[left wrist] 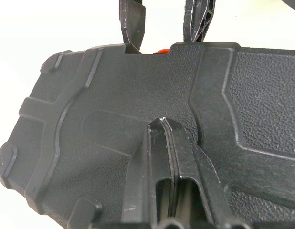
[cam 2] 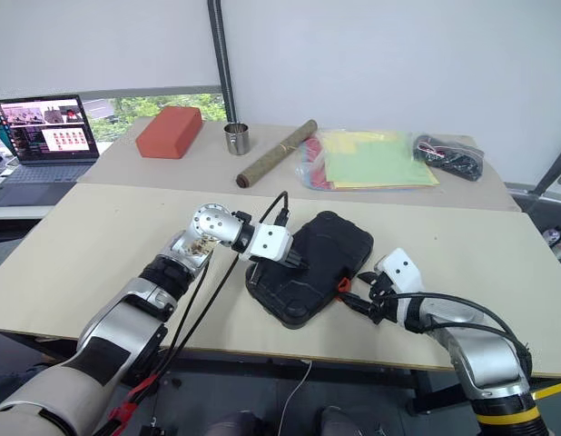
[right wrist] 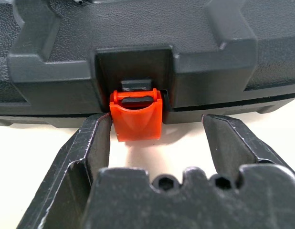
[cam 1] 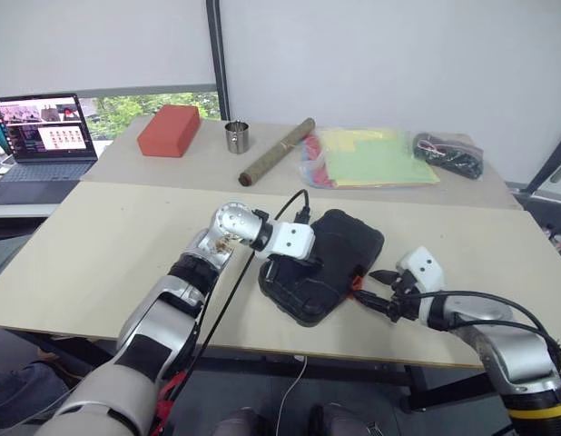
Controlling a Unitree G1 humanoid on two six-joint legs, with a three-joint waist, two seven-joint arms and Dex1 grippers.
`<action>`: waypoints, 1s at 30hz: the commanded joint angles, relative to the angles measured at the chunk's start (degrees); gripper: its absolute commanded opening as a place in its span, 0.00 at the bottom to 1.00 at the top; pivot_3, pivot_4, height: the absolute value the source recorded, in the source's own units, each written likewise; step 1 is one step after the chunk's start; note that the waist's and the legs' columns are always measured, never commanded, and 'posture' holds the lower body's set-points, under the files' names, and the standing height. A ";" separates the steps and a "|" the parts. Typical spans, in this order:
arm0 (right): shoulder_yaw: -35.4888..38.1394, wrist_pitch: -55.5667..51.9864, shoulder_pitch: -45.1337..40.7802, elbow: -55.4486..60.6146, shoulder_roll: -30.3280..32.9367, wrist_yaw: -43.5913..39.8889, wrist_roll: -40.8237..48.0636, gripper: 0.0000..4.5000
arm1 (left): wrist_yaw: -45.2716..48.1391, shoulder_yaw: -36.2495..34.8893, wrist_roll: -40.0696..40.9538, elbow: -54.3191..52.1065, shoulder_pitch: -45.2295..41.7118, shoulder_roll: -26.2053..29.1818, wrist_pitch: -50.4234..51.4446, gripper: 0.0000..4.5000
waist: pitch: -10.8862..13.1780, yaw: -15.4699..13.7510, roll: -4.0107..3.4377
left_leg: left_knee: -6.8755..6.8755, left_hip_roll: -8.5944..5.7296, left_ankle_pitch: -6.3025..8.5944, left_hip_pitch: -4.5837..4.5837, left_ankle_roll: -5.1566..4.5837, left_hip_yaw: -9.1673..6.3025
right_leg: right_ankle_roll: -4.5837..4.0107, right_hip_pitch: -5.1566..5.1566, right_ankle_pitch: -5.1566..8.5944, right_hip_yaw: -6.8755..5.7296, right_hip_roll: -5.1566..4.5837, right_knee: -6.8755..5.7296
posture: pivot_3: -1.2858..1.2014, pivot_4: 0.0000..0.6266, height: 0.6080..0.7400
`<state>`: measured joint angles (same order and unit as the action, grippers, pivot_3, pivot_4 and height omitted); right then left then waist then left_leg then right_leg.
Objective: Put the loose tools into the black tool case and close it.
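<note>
Right gripper (right wrist: pixel 157 138): we see its two black fingers spread apart, released, straddling the orange latch; the left finger (right wrist: pixel 97 143) sits right beside the latch, the other stands off from it.
Orange latch (right wrist: pixel 137 117): we find it on the near-right edge of the case, hanging open below the lid's recess, between the spread fingers.
Left gripper (left wrist: pixel 167 131): we see its fingers clenched together with nothing between them, tips pressed down on the case's textured lid.
Black tool case (cam 1: pixel 339 241): we see it closed, lying flat and skewed on the near table, between the two grippers, its near corner close to the table's front edge.
Near table (cam 1: pixel 99 254): pale wood, bare around the case.
Far table (cam 1: pixel 208 163): we count a red block (cam 1: pixel 169 130) at far left, a steel cup (cam 1: pixel 237 136) beside it, a brown roll (cam 1: pixel 277 151) lying aslant, coloured sheets in a clear bag (cam 1: pixel 367 159), and a black bundle in a clear bag (cam 1: pixel 448 154) at far right.
Laptop (cam 1: pixel 43 136): open, screen lit, on a separate surface to the far left.
</note>
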<state>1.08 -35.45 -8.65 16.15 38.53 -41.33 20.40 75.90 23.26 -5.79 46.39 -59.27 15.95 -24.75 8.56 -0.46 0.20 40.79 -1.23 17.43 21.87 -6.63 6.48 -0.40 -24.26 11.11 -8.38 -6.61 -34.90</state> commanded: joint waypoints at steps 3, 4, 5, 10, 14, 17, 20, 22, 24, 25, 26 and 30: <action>0.88 2.83 -0.70 1.88 -0.84 -1.39 0.94 0.39 | 1.41 3.17 -4.13 3.08 3.13 1.67 2.71 0.00 | 0.00 0.14 0.00 | 0.00 0.03 0.00 0.00 0.01 0.02 | 0.02 -0.01 -0.01 -0.01 0.00 0.00 | 0.52 0.24 0.98; 1.24 3.07 -0.50 2.13 -0.88 -1.59 1.07 0.32 | 1.39 3.19 -4.13 3.06 3.16 1.65 2.76 0.00 | 0.00 0.14 0.00 | 0.00 0.03 0.00 0.00 0.01 0.01 | 0.03 -0.01 -0.02 -0.02 0.00 0.00 | 0.52 0.24 0.98; 1.56 3.29 -0.30 2.35 -0.91 -1.70 1.15 0.28 | 1.39 3.21 -4.12 3.00 3.21 1.64 2.78 0.00 | 0.00 0.13 0.00 | 0.00 0.03 -0.01 0.01 0.01 0.02 | 0.03 -0.02 -0.02 -0.02 0.00 -0.01 | 0.52 0.24 0.98; 3.12 4.54 1.76 3.32 0.34 -1.93 0.45 0.28 | 1.47 3.33 -4.11 2.77 3.51 1.51 2.84 0.00 | 0.00 -0.06 0.00 | -0.02 0.03 0.00 0.04 0.02 0.02 | 0.03 -0.05 -0.02 -0.01 0.00 -0.01 | 0.52 0.24 0.98; 4.99 5.32 4.25 4.64 1.48 -2.31 0.67 0.28 | 1.41 3.39 -4.15 2.72 3.65 1.43 2.82 0.00 | 0.00 -0.26 -0.02 | -0.03 0.02 0.00 0.07 0.01 0.02 | 0.02 -0.05 -0.01 -0.01 0.00 0.01 | 0.52 0.24 0.98; 6.46 5.33 6.25 6.51 2.19 -2.58 1.25 0.28 | 1.37 3.38 -4.16 2.53 3.82 1.48 2.94 0.00 | 0.00 -0.34 -0.03 | -0.03 0.02 0.00 0.06 0.01 0.01 | 0.02 -0.04 -0.01 -0.01 -0.01 0.02 | 0.52 0.24 0.98; 7.53 5.13 7.99 8.71 2.47 -2.58 1.87 0.28 | 1.44 3.42 -4.20 2.45 3.95 1.63 2.89 0.00 | -0.01 -0.54 -0.07 | -0.05 0.01 0.02 0.10 -0.02 0.01 | 0.02 -0.06 -0.01 -0.02 -0.02 0.05 | 0.52 0.24 0.98; 7.68 5.31 8.74 9.40 2.54 -2.47 1.99 0.28 | 1.43 3.49 -4.21 2.43 4.00 1.69 2.84 0.00 | -0.01 -0.75 -0.08 | -0.05 0.00 0.04 0.12 -0.04 0.01 | 0.02 -0.07 0.00 -0.03 -0.02 0.07 | 0.52 0.24 0.98; 7.67 5.48 9.17 9.81 2.69 -2.34 1.90 0.28 | 1.42 3.55 -4.22 2.50 3.98 1.67 2.79 0.00 | -0.01 -0.86 -0.08 | -0.05 -0.01 0.05 0.13 -0.05 0.01 | 0.02 -0.06 0.00 -0.03 -0.03 0.09 | 0.52 0.24 0.98; 7.69 5.52 9.37 10.00 2.72 -2.28 1.84 0.28 | 1.41 3.58 -4.24 2.53 3.99 1.66 2.74 0.00 | -0.01 -0.95 -0.08 | -0.05 -0.01 0.05 0.13 -0.05 0.01 | 0.02 -0.06 0.00 -0.03 -0.03 0.09 | 0.52 0.24 0.98; 7.77 5.54 9.57 10.20 2.77 -2.24 1.80 0.28 | 1.38 3.60 -4.26 2.57 3.98 1.65 2.70 0.00 | -0.01 -0.99 -0.08 | -0.05 -0.01 0.05 0.13 -0.05 0.01 | 0.02 -0.06 0.00 -0.04 -0.03 0.10 | 0.52 0.24 0.98; 8.98 5.17 10.58 11.54 3.33 -2.30 2.16 0.28 | 1.24 3.67 -4.34 2.76 3.90 1.53 2.55 0.00 | 0.00 -1.13 -0.09 | -0.05 -0.01 0.06 0.14 -0.07 0.01 | 0.02 -0.06 0.01 -0.03 -0.04 0.11 | 0.52 0.24 0.98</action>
<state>6.70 -31.26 1.33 24.28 40.43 -43.14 21.55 75.88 23.36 -5.39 44.62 -58.55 15.51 -23.81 8.56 -1.59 0.11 40.73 -1.24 17.49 22.01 -6.70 6.49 -0.37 -24.32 11.12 -8.42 -6.65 -34.78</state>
